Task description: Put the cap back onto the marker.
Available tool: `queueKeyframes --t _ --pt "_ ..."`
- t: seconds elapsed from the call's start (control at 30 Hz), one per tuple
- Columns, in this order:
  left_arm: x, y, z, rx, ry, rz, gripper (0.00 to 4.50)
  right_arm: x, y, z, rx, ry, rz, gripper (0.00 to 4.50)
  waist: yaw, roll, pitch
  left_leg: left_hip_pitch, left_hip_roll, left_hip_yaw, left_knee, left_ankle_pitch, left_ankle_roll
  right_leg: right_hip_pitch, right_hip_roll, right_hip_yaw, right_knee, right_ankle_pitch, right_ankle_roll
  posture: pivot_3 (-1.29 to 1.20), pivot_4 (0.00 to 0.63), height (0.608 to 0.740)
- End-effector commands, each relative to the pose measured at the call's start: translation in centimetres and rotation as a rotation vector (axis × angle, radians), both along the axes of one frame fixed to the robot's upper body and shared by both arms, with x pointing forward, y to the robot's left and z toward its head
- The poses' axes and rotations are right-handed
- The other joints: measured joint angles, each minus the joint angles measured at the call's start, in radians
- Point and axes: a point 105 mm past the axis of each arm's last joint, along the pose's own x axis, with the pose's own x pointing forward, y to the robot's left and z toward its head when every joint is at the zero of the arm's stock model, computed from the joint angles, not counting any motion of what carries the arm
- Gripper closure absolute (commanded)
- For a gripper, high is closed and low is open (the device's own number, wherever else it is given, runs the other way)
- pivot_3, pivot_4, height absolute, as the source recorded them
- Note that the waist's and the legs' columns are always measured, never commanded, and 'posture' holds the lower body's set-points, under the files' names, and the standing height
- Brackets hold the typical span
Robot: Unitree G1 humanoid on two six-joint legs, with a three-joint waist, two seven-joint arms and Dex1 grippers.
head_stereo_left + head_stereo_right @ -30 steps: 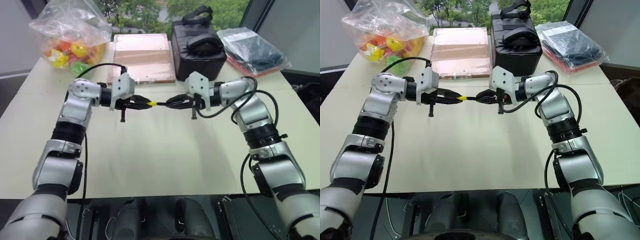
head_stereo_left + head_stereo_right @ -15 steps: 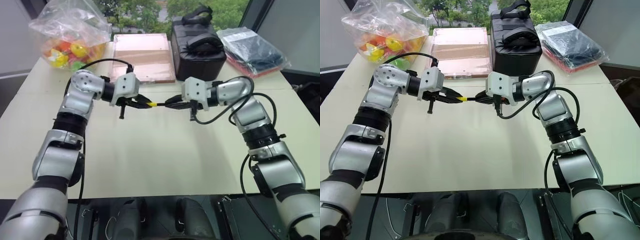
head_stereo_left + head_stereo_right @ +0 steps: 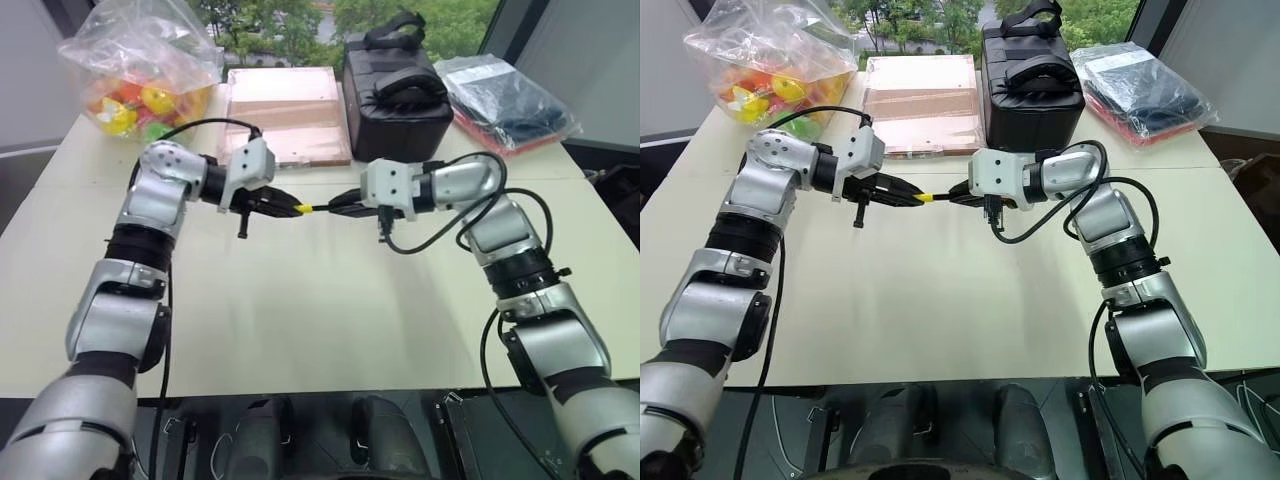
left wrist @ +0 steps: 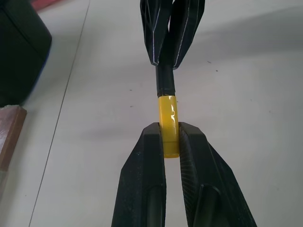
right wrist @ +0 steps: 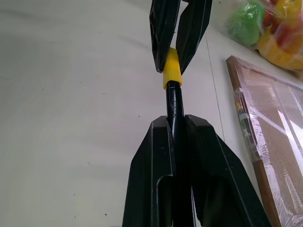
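Cap (image 4: pixel 168 125) pinched in left gripper (image 4: pixel 171 142), meeting marker (image 5: pixel 174 106) clamped by right gripper (image 5: pixel 176 125); risk: misalignment could jam or pop it loose.

Silver arms, black cables, black fingers (image 4: pixel 142 189)

The marker's (image 5: pixel 174 106) rear is hidden between the right hand's (image 5: pixel 176 124) fingers; the cap's (image 4: pixel 168 124) far end shows between the left hand's (image 4: pixel 168 132) fingers.

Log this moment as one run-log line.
left gripper: shut on cap | right gripper: shut on marker | cap: on marker end, above table | phase: capping
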Motion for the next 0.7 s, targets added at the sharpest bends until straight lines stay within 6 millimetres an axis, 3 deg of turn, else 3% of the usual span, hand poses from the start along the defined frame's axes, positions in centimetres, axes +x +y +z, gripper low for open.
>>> queueKeyframes --t 0.03,0.43,0.7 --pt "-0.5 -2.8 1.9 -0.061 -0.071 -0.091 4.46 -0.4 1.2 2.6 0.075 -0.067 0.019 4.5 0.0 0.0 0.0 0.0 0.0 0.0 0.0 0.0 0.0 0.0 0.0 0.0 0.0 0.0 0.0 0.0 0.15 0.74" --pt "-0.6 -4.9 1.6 -0.004 -0.3 -0.153 4.46 -1.1 1.7 3.2 0.14 0.045 0.045 4.5 -0.001 0.0 0.0 0.0 0.0 0.0 0.0 0.0 0.0 0.0 0.0 0.0 0.0 0.0 0.0 0.0 0.15 0.74" --pt "-0.9 -4.8 0.4 0.033 -0.249 -0.175 4.46 -1.0 1.8 3.4 0.139 0.045 0.047 4.5 0.0 0.0 0.0 0.0 0.0 0.0 0.0 0.0 0.001 0.0 0.0 0.0 0.0 0.0 0.0 0.0 0.15 0.74"
